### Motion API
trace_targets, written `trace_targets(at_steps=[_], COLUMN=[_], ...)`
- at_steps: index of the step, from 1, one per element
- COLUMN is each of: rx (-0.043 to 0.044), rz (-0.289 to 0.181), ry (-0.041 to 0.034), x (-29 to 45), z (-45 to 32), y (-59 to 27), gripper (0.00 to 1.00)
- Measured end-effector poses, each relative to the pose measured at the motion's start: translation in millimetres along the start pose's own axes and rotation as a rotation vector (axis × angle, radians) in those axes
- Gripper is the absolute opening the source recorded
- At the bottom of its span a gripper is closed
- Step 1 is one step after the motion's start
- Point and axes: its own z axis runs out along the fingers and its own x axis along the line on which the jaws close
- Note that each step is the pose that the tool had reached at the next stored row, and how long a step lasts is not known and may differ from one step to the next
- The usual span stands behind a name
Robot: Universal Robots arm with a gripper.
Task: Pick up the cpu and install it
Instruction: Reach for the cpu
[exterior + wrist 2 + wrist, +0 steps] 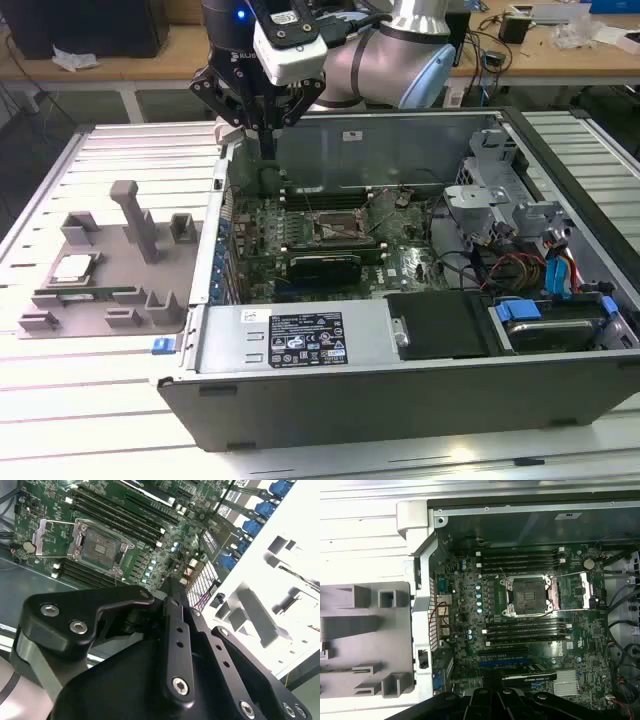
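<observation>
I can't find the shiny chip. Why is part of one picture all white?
In the second wrist view, strong light washes the grey holder out to near white, while the motherboard stays evenly lit. In the exterior view, the holder looks plain grey and the cpu lies on it without harsh glare.

1. A pale slatted metal table (100, 400) spreads from 8 to 4 o'clock.
2. A wooden workbench (560, 62) runs along 12 o'clock, with cables (480, 45) strewn toward 1.
3. A dark box (80, 25) sits at 11 o'clock, evenly lit.
</observation>
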Motion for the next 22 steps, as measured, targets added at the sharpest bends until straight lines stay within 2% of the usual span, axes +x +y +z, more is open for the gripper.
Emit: trace_targets(at_steps=[15,18,20,22], rx=[0.0,0.0,0.0,0.0], rz=[0.0,0.0,0.0,0.0], ry=[-0.0001,-0.0001,-0.0001,-0.0001], x=[2.1,8.3,17.1,20.3], z=[-0.1,-0.2,-0.4,-0.5], y=[-0.2,-0.6,-1.3,-1.5], gripper=[0.11,0.11,0.11,0.11])
